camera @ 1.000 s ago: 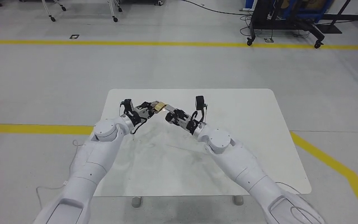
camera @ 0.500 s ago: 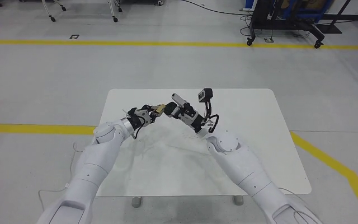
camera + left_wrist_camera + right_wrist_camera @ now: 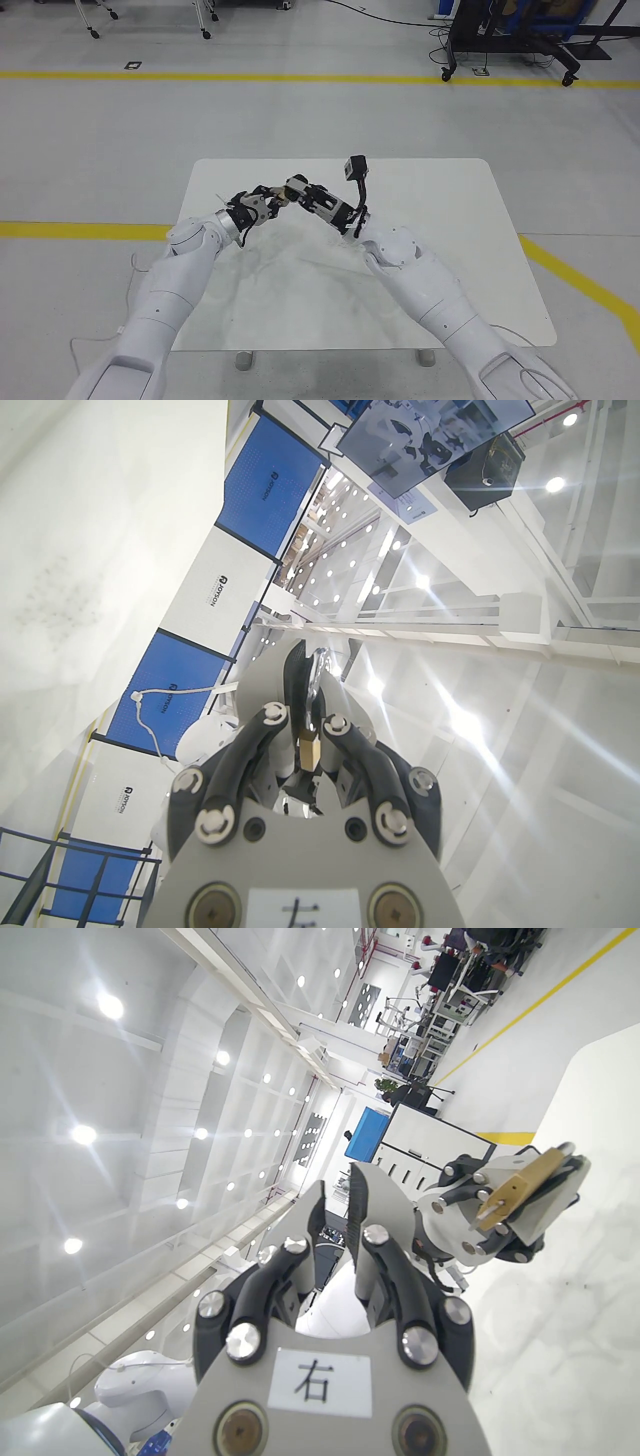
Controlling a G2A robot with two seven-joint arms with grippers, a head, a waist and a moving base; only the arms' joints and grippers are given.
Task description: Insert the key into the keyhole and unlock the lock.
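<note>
Overhead, the white tabletop [image 3: 450, 290] showed its far edge and both far rounded corners, and the arms crossed part of its near edge. Its widest stretches of surface lay to the right of the arms and toward the near side. Grey floor with yellow lines ran beyond the far edge.

Both arms met above the far part of the tabletop, left of its middle and inside the far edge. The left hand [image 3: 272, 196] was clamped on the brass lock [image 3: 532, 1178] and held it in the air. The lock's keyhole end pointed toward the right hand [image 3: 339, 1198]. That hand hovered close by but apart from the lock, with only a narrow gap between its fingers and nothing in it.

The key [image 3: 492, 1209] stuck out of the lock's end, its blade sunk in and hiding the keyhole. In the left wrist view the silver shackle [image 3: 317, 672] rose between the fingers, which covered most of the lock body. Whether the shackle had sprung free could not be made out. From the top view the lock was a small brass patch between the two hands, and the key was too small to pick out.
</note>
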